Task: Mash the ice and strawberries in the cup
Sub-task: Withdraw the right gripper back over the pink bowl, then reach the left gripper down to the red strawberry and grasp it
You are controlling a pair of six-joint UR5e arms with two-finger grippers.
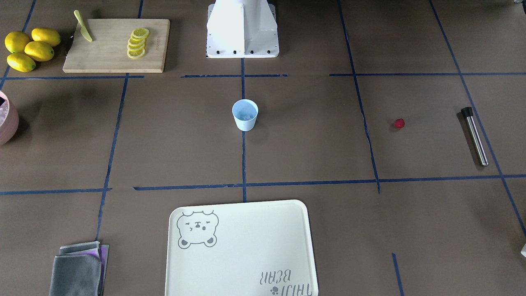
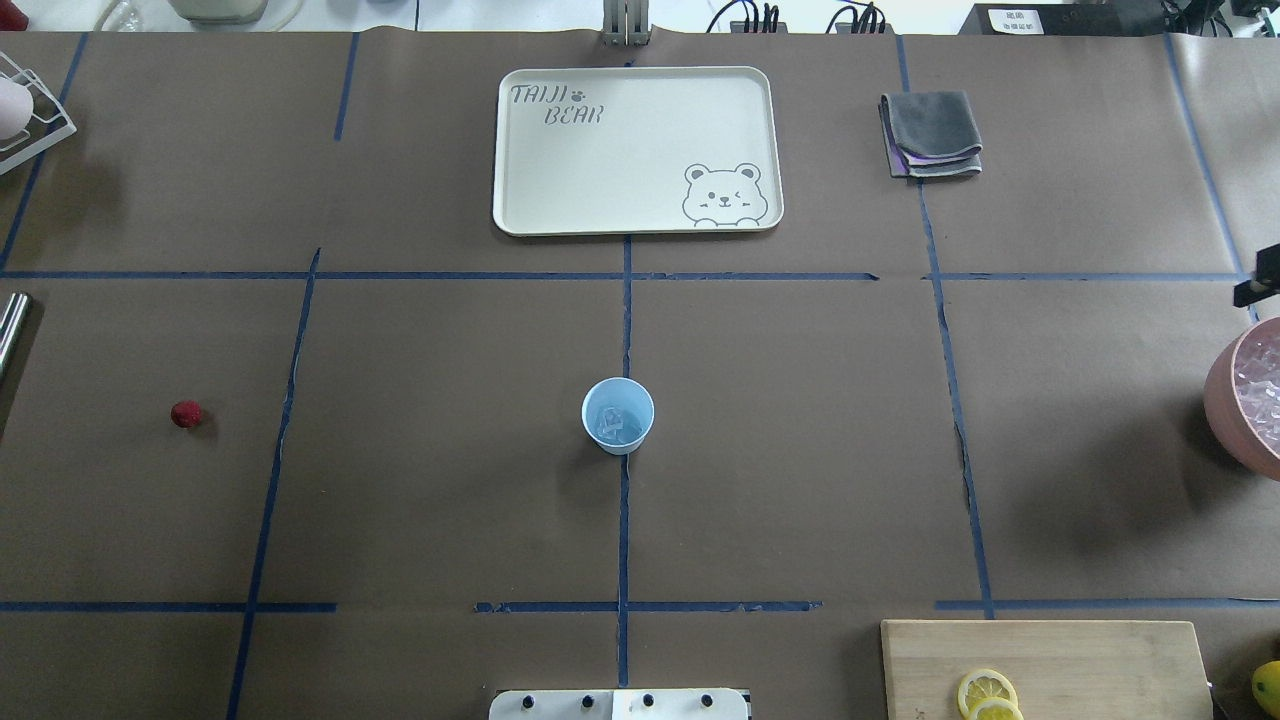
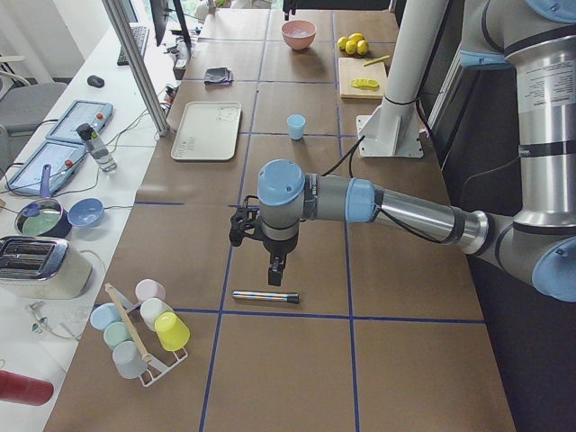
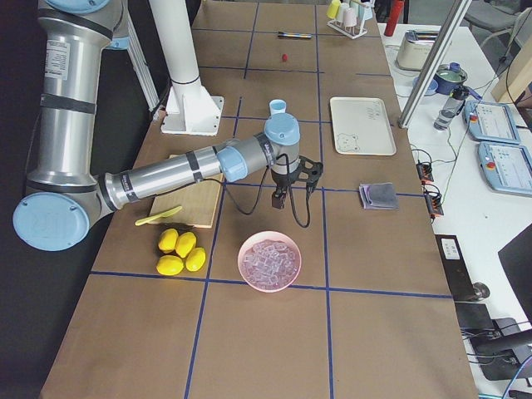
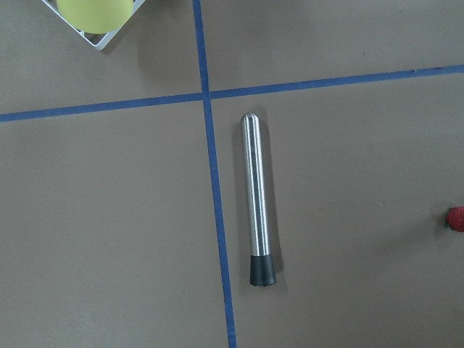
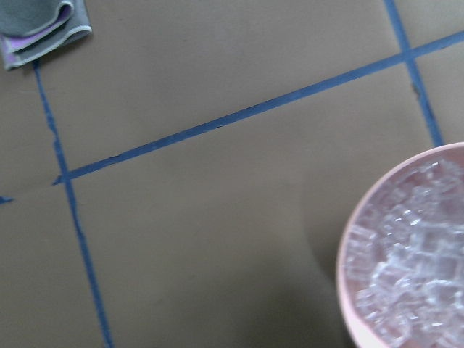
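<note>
At tabletop's middle, on the centre tape line: cup [image 2: 618, 415], upright, with ice [image 2: 614, 425] lying in its bottom. Well apart from it, toward the left edge: strawberry [image 2: 186, 414], alone on brown paper, one tape line between the two. Further out, near the left edge: steel muddler [image 1: 474, 135], lying flat, black tip toward the robot's side. Above muddler: left gripper [image 3: 277, 279], pointing down, clear of it; spread or pressed together, cannot tell. At the far-left corner: rack [image 3: 144, 328] of coloured tumblers. Along the far edge: tray [image 2: 600, 170], and to its right a folded cloth [image 2: 930, 135]. At the right edge: pink bowl [image 4: 242, 264] heaped with more ice chunks, right gripper [image 4: 278, 199] hanging near it above the paper; fingers spread. Near-right corner: board [image 1: 111, 49] bearing lemon slices [image 1: 137, 43] and knife [image 1: 83, 32], whole lemons [image 1: 31, 48] just beside.
</note>
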